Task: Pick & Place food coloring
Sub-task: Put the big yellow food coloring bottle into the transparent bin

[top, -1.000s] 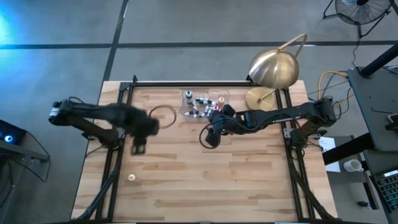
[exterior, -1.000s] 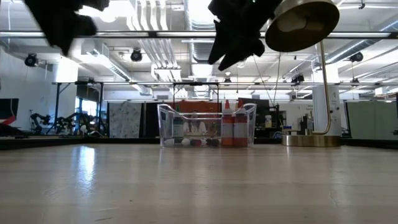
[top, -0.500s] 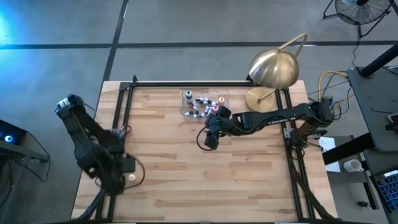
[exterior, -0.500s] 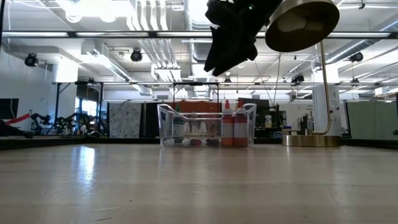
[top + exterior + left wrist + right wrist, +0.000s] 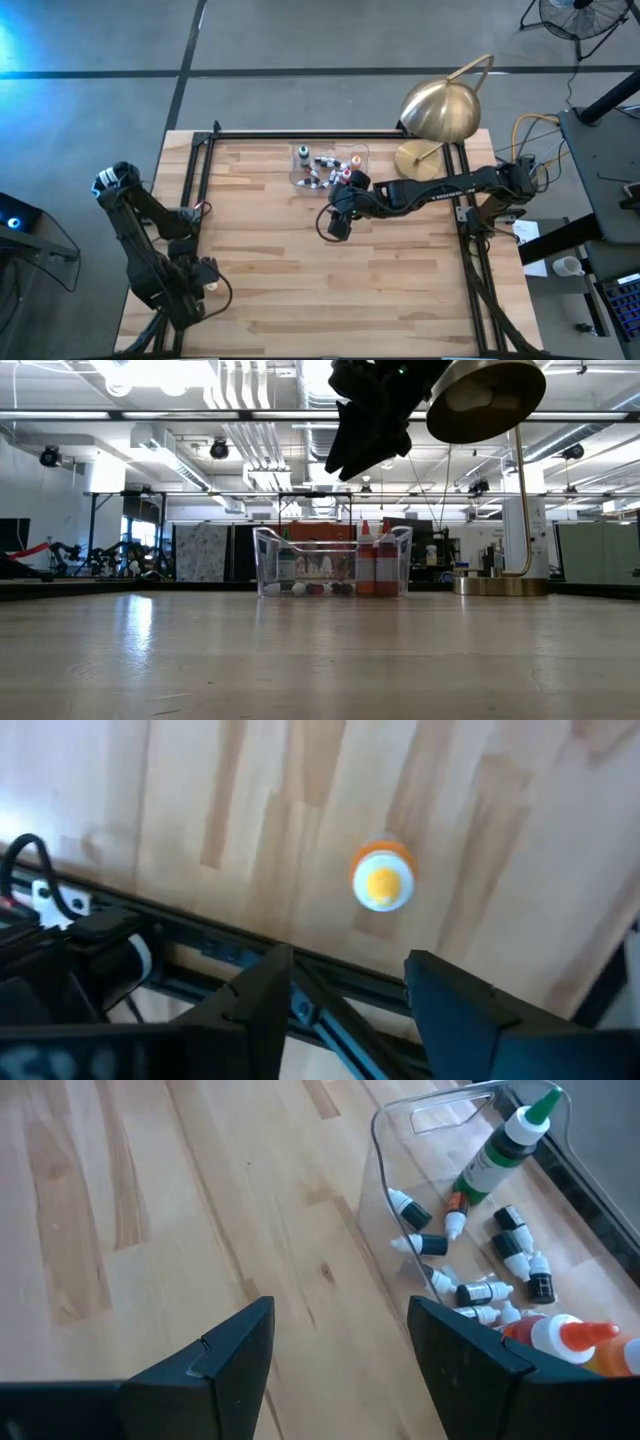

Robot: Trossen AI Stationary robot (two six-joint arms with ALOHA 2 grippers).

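Note:
One small food coloring bottle point(image 5: 383, 885) with an orange-yellow top stands upright on its base near the table's near-left corner point(image 5: 212, 285). My left gripper point(image 5: 345, 1005) hangs over it, pointing down and open, the bottle below and just off its fingertips. The other food coloring bottles point(image 5: 480, 1290) lie and stand in a clear tub point(image 5: 330, 168) at the far middle. My right gripper point(image 5: 337, 224) hovers open above the wood just on the near side of the tub, nothing between its fingers point(image 5: 340, 1360).
A brass lamp point(image 5: 440, 110) stands at the far right, its dome overhanging the table. Taller green point(image 5: 495, 1160) and orange point(image 5: 580, 1340) bottles stand in the tub too. A black frame rail point(image 5: 200, 950) runs along the left edge close to the lone bottle.
My left arm has swung from the middle-left of the table toward the near-left corner and now hangs over the lone bottle. It has left the low view.

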